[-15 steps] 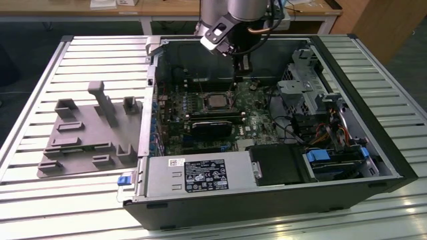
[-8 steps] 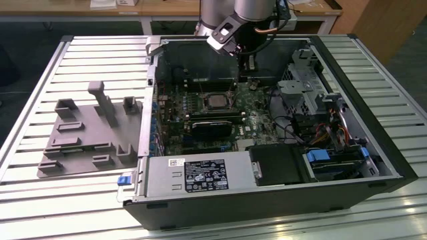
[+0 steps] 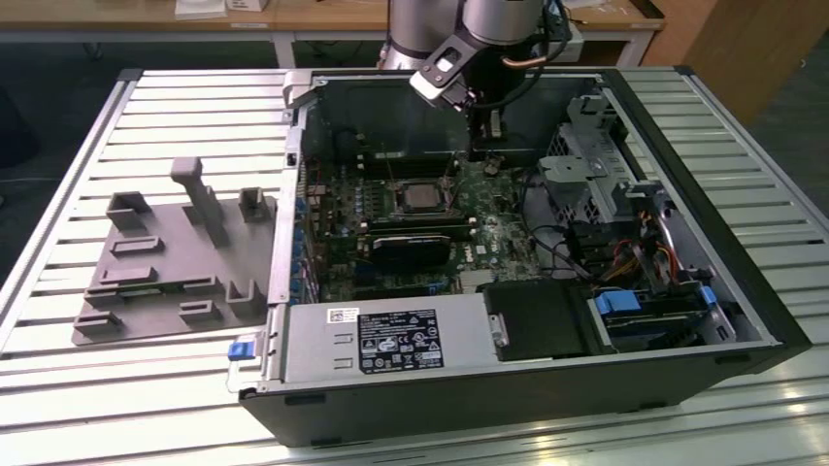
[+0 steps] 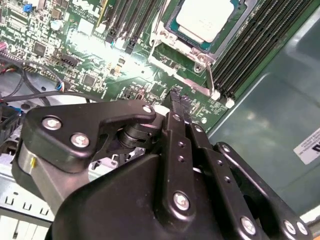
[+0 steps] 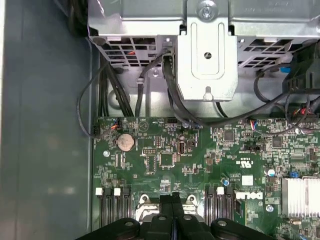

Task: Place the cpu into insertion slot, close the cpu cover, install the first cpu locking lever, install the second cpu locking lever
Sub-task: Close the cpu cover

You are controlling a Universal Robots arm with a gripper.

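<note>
At the exterior view's left, a grey fixture [image 3: 175, 262] with moulded holders lies on the slatted surface [image 3: 78, 388], beside the open computer case [image 3: 518, 408]. Mid-case, the cpu [image 3: 417, 197] sits in the insertion slot on the green board, with a black card [image 3: 417, 249] just in front of it. Further to the exterior view's right and a little behind the socket, the arm [image 3: 486, 29] brings the tool [image 3: 483, 136] down over the board, and the metal drive cage [image 3: 585, 170] stands at the far right. The second wrist view gives the detail: the pale cpu [image 4: 205, 17] lies flat inside the insertion slot [image 4: 171, 26], the cpu cover [image 4: 159, 40] frames it, and a thin locking lever [image 4: 210, 75] runs between the socket and the memory slots [image 4: 250, 55]. The tool [image 4: 177, 96] has its fingers pressed together on nothing, tips near the lever's end and apart from the cpu. The first wrist view looks the other way past the tool [image 5: 172, 196] to a coin cell [image 5: 125, 141], black cables [image 5: 172, 95] and the drive cage [image 5: 207, 50].
</note>
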